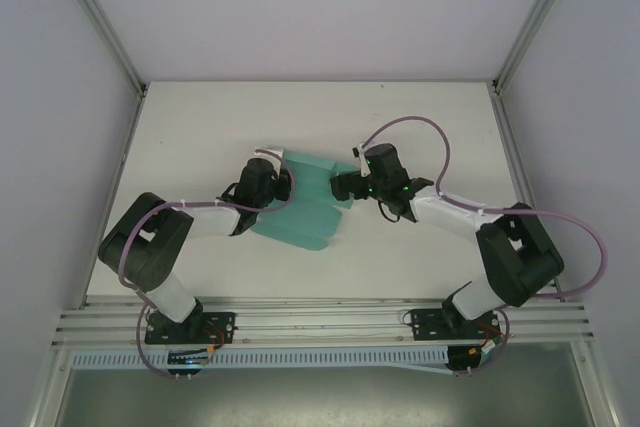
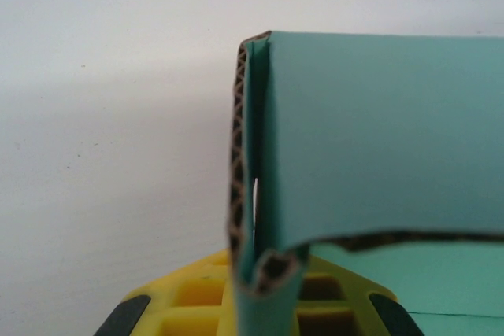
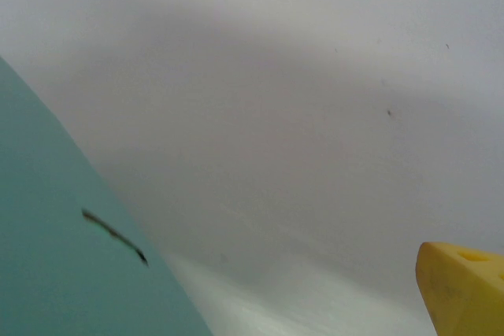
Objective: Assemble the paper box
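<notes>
Two claws are on the job, and I'll start with my left claw. It is pressed together on the paper box, pinching an upright folded wall of it. Its fingers are yellow moulded plastic with square lattice cut-outs and black pads at the outer corners. The wall they clamp is doubled over on itself. Its cut edge shows the dark brown wavy fluting of corrugated card between smooth, matte teal-green faces. From that fold a broad flat panel runs off to the right, with another teal layer lying flat beneath it.

My right claw stands spread wide. On its wrist camera I see one blunt yellow fingertip at lower right. A sloping teal panel with a short dark mark on it sits well apart at lower left. I cannot tell whether that claw touches the card.

From above, the paper box lies around the middle of the worktop, well clear of all four edges. It shows as a creased, angular sheet, with one raised panel toward the far edge and a flatter, lobed flap reaching toward the near edge. The left claw meets its left side and the right claw its right side.

The worktop is plain white and matte, with a few tiny dark specks showing on the wrist cameras.
</notes>
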Available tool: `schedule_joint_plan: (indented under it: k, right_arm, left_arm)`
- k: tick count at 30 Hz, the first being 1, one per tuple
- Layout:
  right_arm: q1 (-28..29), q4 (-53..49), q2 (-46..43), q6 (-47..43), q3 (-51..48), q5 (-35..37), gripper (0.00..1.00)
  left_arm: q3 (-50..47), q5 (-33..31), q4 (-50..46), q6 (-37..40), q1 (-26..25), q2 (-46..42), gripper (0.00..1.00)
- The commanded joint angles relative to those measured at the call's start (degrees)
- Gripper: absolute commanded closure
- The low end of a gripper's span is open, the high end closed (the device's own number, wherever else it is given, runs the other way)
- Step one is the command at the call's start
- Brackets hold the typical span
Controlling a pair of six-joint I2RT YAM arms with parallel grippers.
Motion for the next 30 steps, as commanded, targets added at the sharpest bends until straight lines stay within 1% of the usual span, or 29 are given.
schedule_joint_plan:
  k: [1, 3, 7, 9, 11, 13, 17, 20, 22, 24, 27, 29, 30]
  right_arm:
    - [0.8, 12.2, 1.4, 3.3, 1.9, 3.4, 0.01]
    - [1.7, 15.1, 2.3, 5.8, 2.2, 8.2, 0.01]
    - [4.8, 15.6, 4.8, 11.0, 4.7, 20.6, 0.01]
    - [7.0, 16.4, 6.1, 10.6, 5.9, 24.6, 0.01]
    - [9.5, 15.4, 7.0, 11.4, 7.0, 31.7, 0.01]
    - [10.7, 14.1, 7.0, 12.8, 7.7, 36.5, 0.01]
    - [10.9, 11.9, 5.5, 14.4, 7.1, 37.3, 0.01]
    - [10.9, 8.8, 2.9, 13.9, 5.1, 36.9, 0.01]
    - [10.8, 6.6, 0.1, 11.5, 3.1, 35.1, 0.01]
    - [10.6, 3.8, -2.8, 7.7, 0.8, 30.2, 0.01]
    - [10.5, -4.2, -7.6, 6.4, -1.8, 28.2, 0.01]
    - [10.2, -8.3, -10.4, 6.5, -4.2, 28.6, 0.01]
    - [9.6, -9.5, -11.6, 6.1, -5.4, 27.0, 0.01]
  left_arm:
    - [0.6, 2.3, -0.2, -1.5, 0.2, -1.0, 1.00]
    - [0.1, 1.9, 0.5, -1.9, 0.1, -1.1, 1.00]
    - [-0.8, -0.2, 2.1, -2.9, -0.2, -1.1, 1.00]
    - [-0.4, -0.4, 1.8, -3.1, -0.4, -0.9, 1.00]
    - [0.0, -1.2, 1.1, -3.6, -0.5, -0.8, 1.00]
    - [0.0, -1.4, 1.0, -3.9, -0.6, -1.0, 1.00]
    - [0.5, -2.4, 0.5, -5.5, -0.6, -1.1, 1.00]
    - [1.4, -3.9, -1.6, -7.0, -0.6, -1.5, 1.00]
    - [1.8, -4.8, -2.4, -7.9, -0.6, -2.1, 1.00]
    - [2.2, -5.6, -3.5, -8.7, -0.6, -2.9, 1.00]
    - [3.0, -6.8, -6.1, -9.3, -0.6, -4.8, 1.00]
    - [3.1, -7.2, -6.3, -8.7, -0.6, -6.3, 1.00]
    - [2.8, -7.1, -6.3, -8.4, -0.6, -6.9, 1.00]
